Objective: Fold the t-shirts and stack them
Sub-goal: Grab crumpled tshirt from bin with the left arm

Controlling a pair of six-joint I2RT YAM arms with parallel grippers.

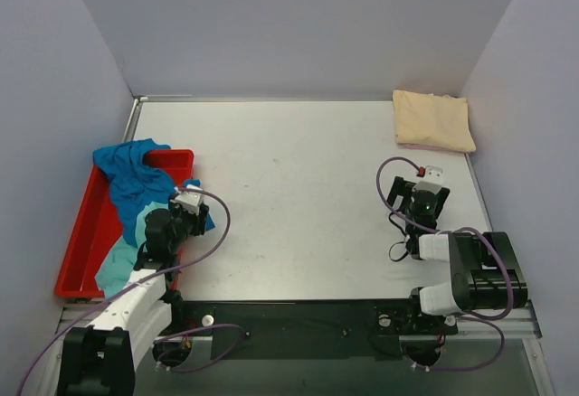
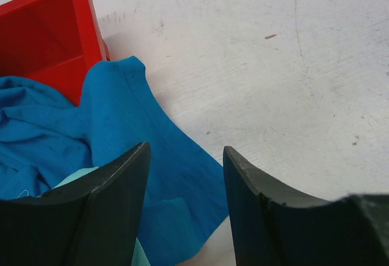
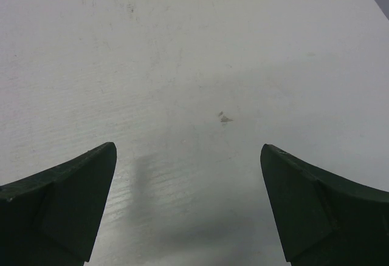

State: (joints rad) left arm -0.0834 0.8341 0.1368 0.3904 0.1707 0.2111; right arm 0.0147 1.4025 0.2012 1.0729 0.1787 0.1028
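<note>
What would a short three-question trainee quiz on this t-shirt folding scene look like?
1. True or false: the cream t-shirt lies folded at the far right corner of the table.
2. The left tool hovers over: A) the blue t-shirt, B) the cream t-shirt, C) bare table.
3. What does the right tool hold?
Key: 1 true; 2 A; 3 nothing, it is open over bare table.

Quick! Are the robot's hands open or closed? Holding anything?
Left gripper: open, over the blue shirt, gripping nothing.
Right gripper: open, empty, above the table.
</note>
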